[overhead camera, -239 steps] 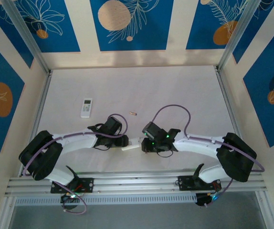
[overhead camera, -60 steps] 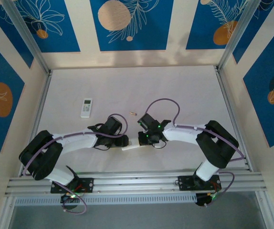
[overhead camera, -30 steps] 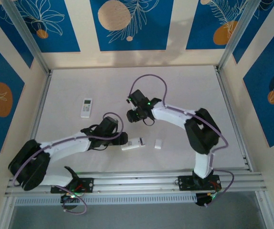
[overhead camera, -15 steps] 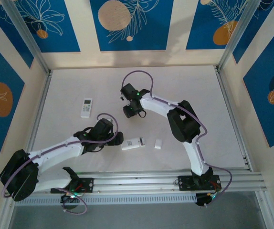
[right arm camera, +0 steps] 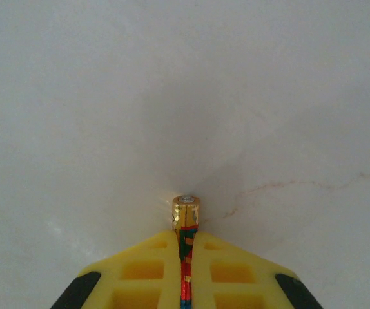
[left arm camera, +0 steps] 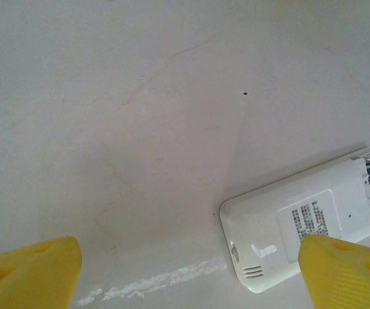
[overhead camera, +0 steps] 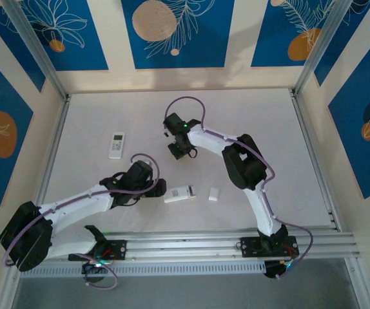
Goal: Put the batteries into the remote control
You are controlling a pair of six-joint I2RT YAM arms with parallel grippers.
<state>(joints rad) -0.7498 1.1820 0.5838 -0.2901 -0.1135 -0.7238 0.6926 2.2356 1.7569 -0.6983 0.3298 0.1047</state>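
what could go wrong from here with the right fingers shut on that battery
1. The battery sits in the seam of the right fingers with just its tip out; it may tilt or slip on the way over.
2. The open-backed remote lies loose with the left fingers open, not clamping it, so pressing a cell in could push it away.
3. The small white piece beside the remote could get knocked.
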